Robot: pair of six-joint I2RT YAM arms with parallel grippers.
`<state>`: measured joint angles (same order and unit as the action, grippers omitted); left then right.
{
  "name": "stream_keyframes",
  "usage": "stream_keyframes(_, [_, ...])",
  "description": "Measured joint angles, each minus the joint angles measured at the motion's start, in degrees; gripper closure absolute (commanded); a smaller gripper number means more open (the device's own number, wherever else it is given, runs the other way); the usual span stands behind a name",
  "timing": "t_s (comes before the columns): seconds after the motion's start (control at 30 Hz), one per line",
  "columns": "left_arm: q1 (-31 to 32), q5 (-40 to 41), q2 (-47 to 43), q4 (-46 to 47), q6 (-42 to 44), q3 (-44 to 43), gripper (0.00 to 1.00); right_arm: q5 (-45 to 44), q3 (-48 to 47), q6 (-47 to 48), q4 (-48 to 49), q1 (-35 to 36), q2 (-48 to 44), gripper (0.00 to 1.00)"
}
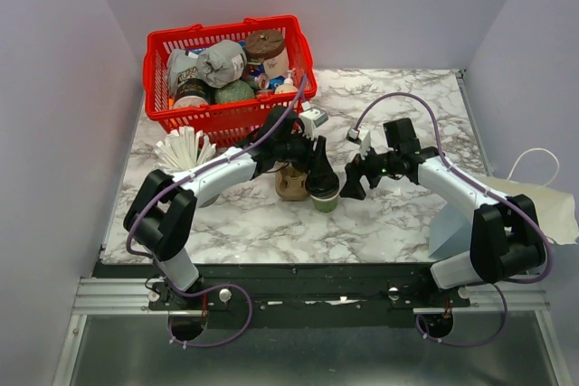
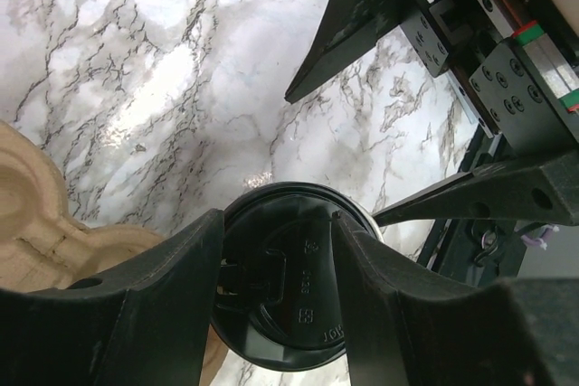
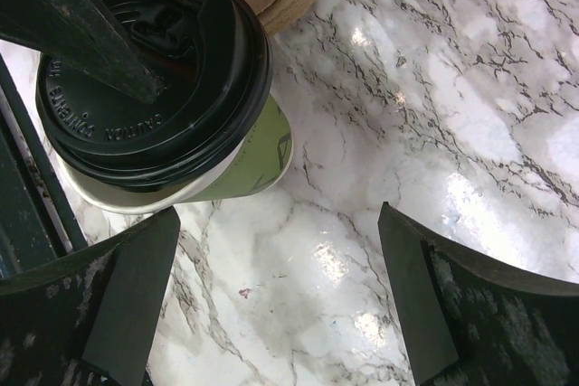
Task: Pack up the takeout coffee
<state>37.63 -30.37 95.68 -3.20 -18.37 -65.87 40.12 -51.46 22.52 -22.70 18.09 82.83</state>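
Roughly upright green cup [image 3: 256, 153], black lid [image 3: 145, 70] uppermost

Your top external camera looks down from above and behind the arm bases, over the whole worktop [image 1: 407, 214]. Both wrist cameras sit close, looking down past the left fingers [image 2: 154, 305] and right fingers [image 3: 118, 305]. They share the black lid [image 2: 280, 305].

The paper cup [image 3: 258, 155] is olive green under a black lid [image 3: 149, 70], the carrier [image 1: 290, 185] tan, the basket [image 1: 222, 117] red, and the table [image 1: 407, 214] white marble veined grey.
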Motion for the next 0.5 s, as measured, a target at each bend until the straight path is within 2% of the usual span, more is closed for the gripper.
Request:
stream_keyframes(0.2, [-1.4, 0.1, -1.7, -2.5, 0.5, -0.7, 0.38, -0.3, 0.0, 0.2, 0.0, 0.0, 0.0, 0.0])
stream_keyframes(0.5, [-5.3, -0.3, -8.3, -2.5, -1.0, 5.6, 0.37, -0.5, 0.0, 0.5, 0.0, 0.0, 0.0, 0.0])
